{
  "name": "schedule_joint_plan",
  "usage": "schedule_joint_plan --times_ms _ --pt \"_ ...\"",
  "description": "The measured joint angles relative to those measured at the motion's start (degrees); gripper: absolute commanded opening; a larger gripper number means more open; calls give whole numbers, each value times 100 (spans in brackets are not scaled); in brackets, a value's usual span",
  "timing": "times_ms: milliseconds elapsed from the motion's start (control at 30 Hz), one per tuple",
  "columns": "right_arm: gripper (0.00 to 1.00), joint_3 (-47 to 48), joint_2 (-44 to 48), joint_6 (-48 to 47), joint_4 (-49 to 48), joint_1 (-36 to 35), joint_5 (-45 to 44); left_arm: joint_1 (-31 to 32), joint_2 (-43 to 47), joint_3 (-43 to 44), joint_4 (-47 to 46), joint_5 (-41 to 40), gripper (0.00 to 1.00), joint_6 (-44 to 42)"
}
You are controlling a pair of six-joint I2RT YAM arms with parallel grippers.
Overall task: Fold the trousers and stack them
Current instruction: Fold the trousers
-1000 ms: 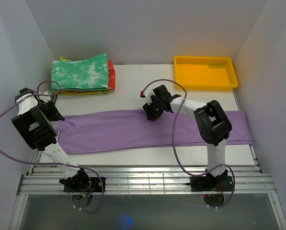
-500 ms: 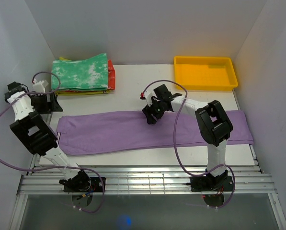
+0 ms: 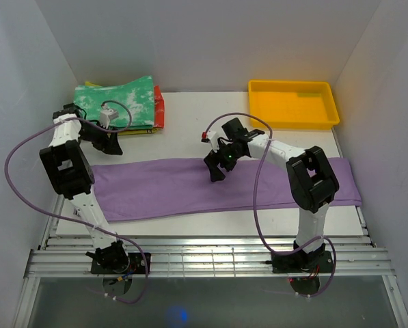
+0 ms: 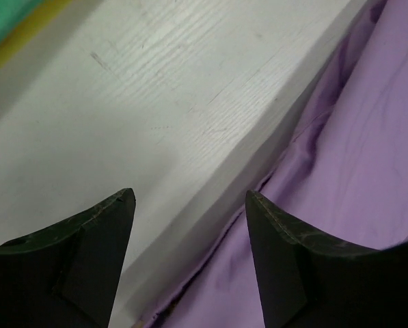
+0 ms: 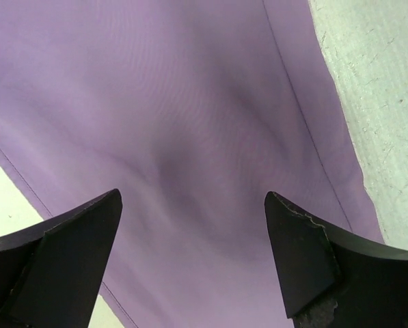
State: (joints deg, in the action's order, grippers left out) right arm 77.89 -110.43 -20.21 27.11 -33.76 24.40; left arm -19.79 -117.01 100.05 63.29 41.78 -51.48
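While the trousers (image 3: 224,188) lie flat left-to-right across the bench (image 3: 190,123), seemingly ready for folding, the left pincer (image 4: 190,201) hangs spread and empty beside their left end, the right pincer (image 5: 193,198) likewise above their middle.

The left arm (image 3: 67,171) rises from its base at the near edge of the table (image 3: 190,116), leans out toward the left edge and doubles back at the elbow, so that its wrist turns inward near the far left corner. The left gripper (image 3: 112,145) points down at the tabletop, its jaws spread apart with nothing between them. The right arm (image 3: 311,181) stands upright from its base toward the right end of the near edge, bends at the elbow and stretches its forearm leftward to about the middle of the table. The right gripper (image 3: 216,172) hangs low there, tilted downward, both fingers (image 5: 60,266) wide apart and holding nothing.
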Motion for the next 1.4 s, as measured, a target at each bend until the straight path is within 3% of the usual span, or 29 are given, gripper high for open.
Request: schedule_joint_plan --times_ms 167,433,633,733,767,900,1067,1200,1300,1400 --pt "90 2 151 0 20 0 26 -142 -925 380 743 -11 72 -1034" --pt "90 2 164 -2 28 2 17 -162 -815 9 1185 -26 57 -1965" --pt "90 4 164 -2 42 11 -17 -162 -708 -509 1318 -57 56 -2225" --pt "90 17 164 -4 50 26 -28 -162 -691 -599 1344 -74 35 -2282" --pt "90 35 164 -4 66 28 -31 -162 -691 -603 1344 -72 23 -2310" --pt "91 81 164 -11 90 37 -48 -157 -673 -564 1351 -68 0 -2341" --pt "92 122 164 -7 114 50 -74 -149 -568 -26 1414 55 0 -2223" --pt "93 199 170 61 136 74 -74 -146 57 197 1346 216 0 -2131" --pt "93 243 208 149 109 76 -63 -146 809 22 1268 330 0 -2135" --pt "94 278 286 258 92 79 -26 -146 1899 -774 1093 439 0 -2155"
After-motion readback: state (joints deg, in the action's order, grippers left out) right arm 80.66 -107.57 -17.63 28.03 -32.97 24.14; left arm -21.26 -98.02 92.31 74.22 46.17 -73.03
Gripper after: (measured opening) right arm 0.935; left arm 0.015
